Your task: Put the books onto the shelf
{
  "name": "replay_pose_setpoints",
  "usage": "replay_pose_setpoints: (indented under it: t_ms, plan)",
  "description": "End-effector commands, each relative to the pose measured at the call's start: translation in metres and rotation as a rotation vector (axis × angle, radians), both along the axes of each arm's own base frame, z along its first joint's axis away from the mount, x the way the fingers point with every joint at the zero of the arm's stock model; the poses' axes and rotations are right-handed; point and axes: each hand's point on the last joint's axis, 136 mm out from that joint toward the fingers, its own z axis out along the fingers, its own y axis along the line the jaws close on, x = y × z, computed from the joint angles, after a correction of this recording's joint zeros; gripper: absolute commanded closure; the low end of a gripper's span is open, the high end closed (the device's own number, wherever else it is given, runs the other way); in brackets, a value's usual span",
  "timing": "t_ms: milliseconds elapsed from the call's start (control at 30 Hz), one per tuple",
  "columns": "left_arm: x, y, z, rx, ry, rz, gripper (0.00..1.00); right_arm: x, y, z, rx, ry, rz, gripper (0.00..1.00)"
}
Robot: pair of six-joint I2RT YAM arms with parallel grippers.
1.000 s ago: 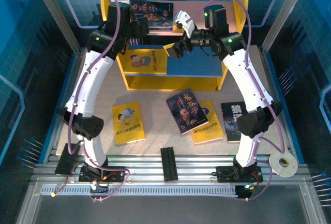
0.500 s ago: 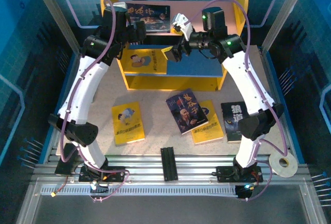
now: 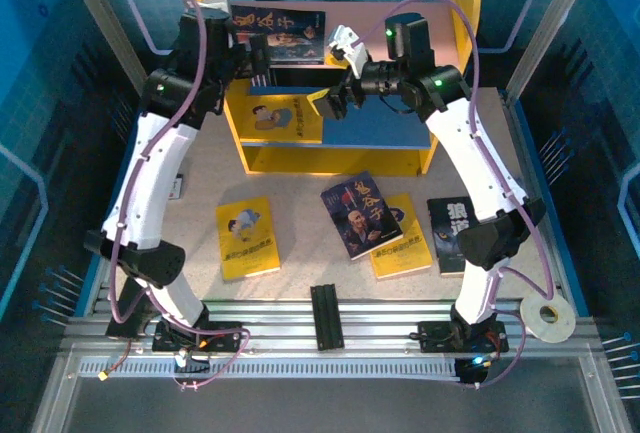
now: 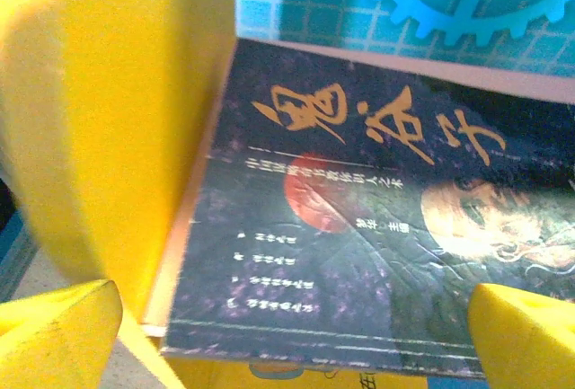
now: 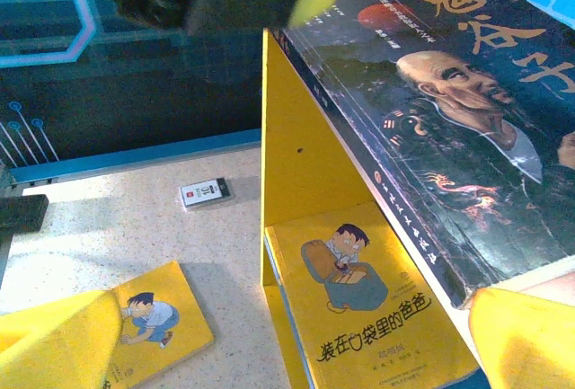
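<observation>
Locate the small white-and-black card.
In the top view the card lies flat on the table at the left, right beside the left arm and left of the shelf.

Through the right wrist camera I saw a dark portrait book (image 5: 449, 137) lying flat on the shelf (image 5: 296, 155), on its upper board. A yellow cartoon book (image 5: 368, 299) lay on the board below. A second yellow book (image 5: 157, 322) lay on the table (image 5: 108, 236) near a small card (image 5: 204, 193). My right gripper (image 5: 287, 353) had its fingers spread wide.
</observation>
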Motion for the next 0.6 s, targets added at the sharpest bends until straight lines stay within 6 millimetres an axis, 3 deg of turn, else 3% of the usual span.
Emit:
replay_pose_setpoints:
  t_ms: [0, 233, 567]
  plan:
    - [-0.024, 0.025, 0.038, 0.013, -0.105, 0.062, 0.01, -0.002, 0.013, -0.031, -0.019, 0.143, 0.027, 0.00]
    - [-0.044, 0.033, 0.050, -0.009, -0.137, 0.062, 0.01, 0.001, 0.018, -0.028, 0.000, 0.147, 0.043, 0.00]
    - [-0.045, 0.024, 0.040, -0.023, -0.095, 0.009, 0.01, -0.003, 0.021, -0.026, 0.015, 0.161, 0.074, 0.00]
